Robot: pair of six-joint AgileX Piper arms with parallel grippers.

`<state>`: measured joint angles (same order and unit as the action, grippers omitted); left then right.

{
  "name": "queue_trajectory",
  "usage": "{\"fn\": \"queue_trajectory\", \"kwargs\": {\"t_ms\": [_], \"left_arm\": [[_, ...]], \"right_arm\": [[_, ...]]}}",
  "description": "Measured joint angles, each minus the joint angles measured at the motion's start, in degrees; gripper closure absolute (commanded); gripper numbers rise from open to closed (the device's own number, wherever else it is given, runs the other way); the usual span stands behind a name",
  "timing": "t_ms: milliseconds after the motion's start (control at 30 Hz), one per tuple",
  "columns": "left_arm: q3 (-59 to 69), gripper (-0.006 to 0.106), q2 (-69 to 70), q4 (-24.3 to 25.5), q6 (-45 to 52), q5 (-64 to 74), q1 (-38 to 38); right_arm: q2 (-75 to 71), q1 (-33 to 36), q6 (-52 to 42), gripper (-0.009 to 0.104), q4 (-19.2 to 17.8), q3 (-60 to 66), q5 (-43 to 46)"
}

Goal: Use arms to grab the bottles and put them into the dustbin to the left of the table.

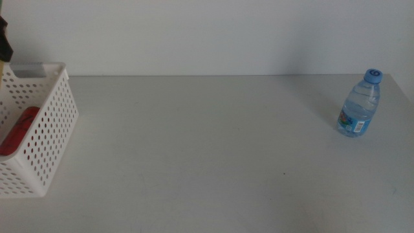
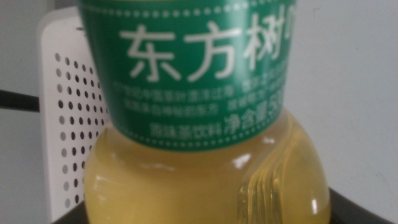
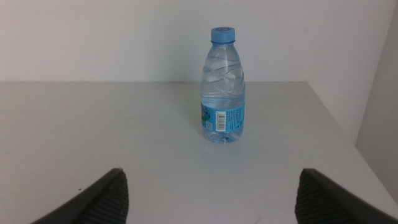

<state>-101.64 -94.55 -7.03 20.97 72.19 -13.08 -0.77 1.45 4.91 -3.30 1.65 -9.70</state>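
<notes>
Standing upright at the right edge of the middle view, the water bottle (image 1: 359, 103) has open table (image 1: 207, 149) around it. The right gripper (image 3: 208, 199) faces it, jaws wide apart and empty. The left gripper (image 1: 5, 39), at the upper left above the dustbin (image 1: 48, 129), carries the tea bottle (image 2: 205, 124); its jaws' spread is hidden. A red can (image 1: 18, 129) lies inside.

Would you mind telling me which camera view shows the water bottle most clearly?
The right wrist view: the water bottle stands upright, whole and large, with its label readable. The middle view shows it small at the table's far right; the left wrist view does not show it.
</notes>
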Motion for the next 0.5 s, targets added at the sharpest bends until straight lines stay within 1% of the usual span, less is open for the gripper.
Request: {"fn": "queue_trajectory", "kwargs": {"t_ms": [133,367,433,500], "left_arm": [[-0.07,0.102,-4.19,-1.58,0.87,0.4,-2.6],[-0.07,0.102,-13.15,-1.64,0.84,-0.01,-3.56],[-0.07,0.099,-15.67,-1.69,0.5,-0.38,-3.56],[-0.07,0.092,-17.59,-1.95,0.44,-0.7,-3.56]], "right_arm": [[0.0,0.0,0.0,0.001,0.0,0.0,0.0],[0.0,0.0,0.0,0.001,0.0,0.0,0.0],[0.0,0.0,0.0,0.001,0.0,0.0,0.0],[0.0,0.0,0.0,0.001,0.0,0.0,0.0]]}}
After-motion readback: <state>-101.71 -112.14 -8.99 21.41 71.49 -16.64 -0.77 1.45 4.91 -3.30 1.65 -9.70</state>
